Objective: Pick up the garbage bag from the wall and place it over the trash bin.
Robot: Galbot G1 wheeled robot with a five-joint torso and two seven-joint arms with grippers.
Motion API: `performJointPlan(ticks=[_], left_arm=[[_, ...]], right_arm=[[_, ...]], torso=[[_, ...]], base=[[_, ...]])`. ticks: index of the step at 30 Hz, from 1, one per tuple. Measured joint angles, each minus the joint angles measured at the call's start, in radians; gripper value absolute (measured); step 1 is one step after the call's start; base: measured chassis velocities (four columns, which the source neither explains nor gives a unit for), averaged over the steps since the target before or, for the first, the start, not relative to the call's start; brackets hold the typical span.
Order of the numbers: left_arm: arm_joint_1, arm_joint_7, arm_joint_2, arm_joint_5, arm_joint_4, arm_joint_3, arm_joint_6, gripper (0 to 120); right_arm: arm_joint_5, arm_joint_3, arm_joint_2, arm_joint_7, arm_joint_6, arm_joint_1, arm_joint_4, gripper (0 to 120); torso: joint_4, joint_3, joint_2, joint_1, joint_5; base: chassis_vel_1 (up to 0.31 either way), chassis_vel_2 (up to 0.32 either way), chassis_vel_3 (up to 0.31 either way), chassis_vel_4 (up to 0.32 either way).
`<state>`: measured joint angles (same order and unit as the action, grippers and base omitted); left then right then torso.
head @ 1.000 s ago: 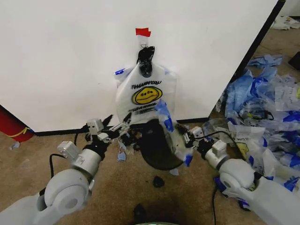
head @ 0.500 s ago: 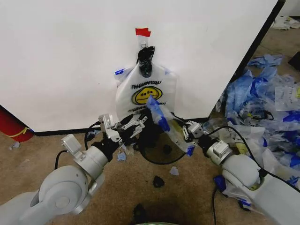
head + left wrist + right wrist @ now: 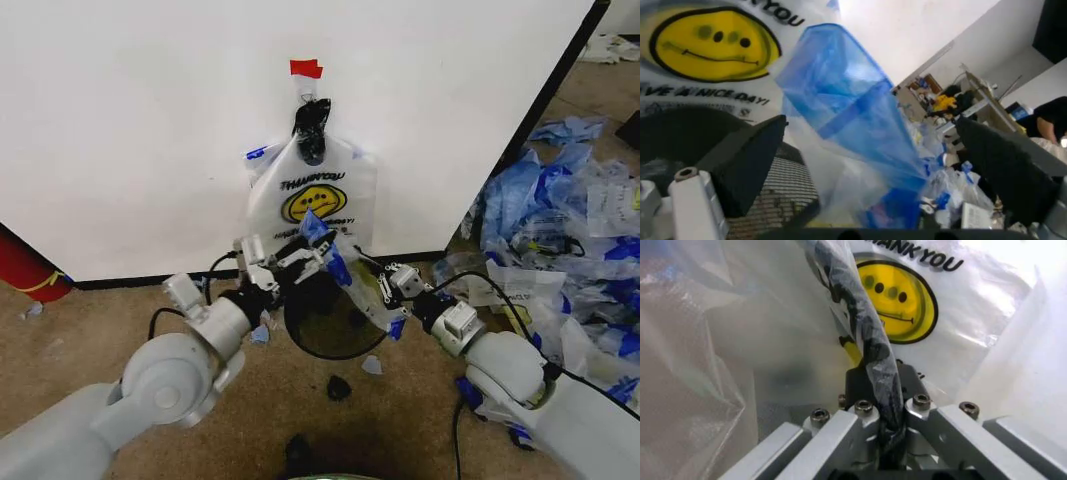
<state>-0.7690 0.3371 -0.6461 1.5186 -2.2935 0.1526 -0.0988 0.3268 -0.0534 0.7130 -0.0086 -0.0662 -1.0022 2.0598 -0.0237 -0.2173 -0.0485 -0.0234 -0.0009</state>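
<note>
Brown carpeted floor (image 3: 60,330) runs up to the wall (image 3: 130,130) in the head view, with a heap of blue-and-white bags (image 3: 570,230) off to the robot's right and a red cylinder (image 3: 25,265) low on its left. The garbage bag (image 3: 312,195) hangs on the wall from a dark clip under a piece of red tape (image 3: 306,68), its long axis vertical. Directly below it, tipped so its mouth faces the camera, is the trash bin (image 3: 328,318), held up between the two arms. The left gripper (image 3: 288,262) reaches in from the left and sits at the bin's upper rim, just beneath the bag's lower edge, and looks the nearer one to the bag. The right gripper (image 3: 392,288) is at the bin's right rim, with a second translucent bag, blue-edged, draped between the two.

From the left wrist, the left gripper's fingers (image 3: 747,160) stand wide apart, a blue bag fold (image 3: 847,110) hanging between them, touching neither that I can see. The smiley print lies just beyond, with bin mesh under it.

From the right wrist, the right gripper (image 3: 877,387) is clamped on a dark rim wrapped in film, which I take to be the bin's; the garbage bag's smiley (image 3: 897,300) lies straight ahead and close.
</note>
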Motion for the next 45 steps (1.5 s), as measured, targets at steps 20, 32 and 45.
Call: performJointPlan(ticks=[20, 32, 45], left_arm=[[0.22, 0.083, -0.06, 0.0, 0.078, 0.232, 0.001, 61], [0.228, 0.087, -0.043, 0.007, 0.068, 0.228, -0.006, 18], [0.219, 0.094, -0.039, 0.006, 0.06, 0.215, -0.009, 0]], right_arm=[[0.002, -0.029, -0.015, 0.003, 0.036, -0.022, -0.013, 0], [0.003, -0.026, -0.014, 0.003, 0.048, -0.017, -0.03, 0], [0.0, -0.04, -0.021, 0.005, 0.06, -0.029, -0.036, 0]], torso=[[-0.0001, 0.0, 0.0, 0.0, 0.0], [0.0002, 0.0, 0.0, 0.0, -0.0002], [0.0001, 0.0, 0.0, 0.0, -0.0002]], base=[[0.0, 0.0, 0.0, 0.0], [0.0, 0.0, 0.0, 0.0], [0.0, 0.0, 0.0, 0.0]])
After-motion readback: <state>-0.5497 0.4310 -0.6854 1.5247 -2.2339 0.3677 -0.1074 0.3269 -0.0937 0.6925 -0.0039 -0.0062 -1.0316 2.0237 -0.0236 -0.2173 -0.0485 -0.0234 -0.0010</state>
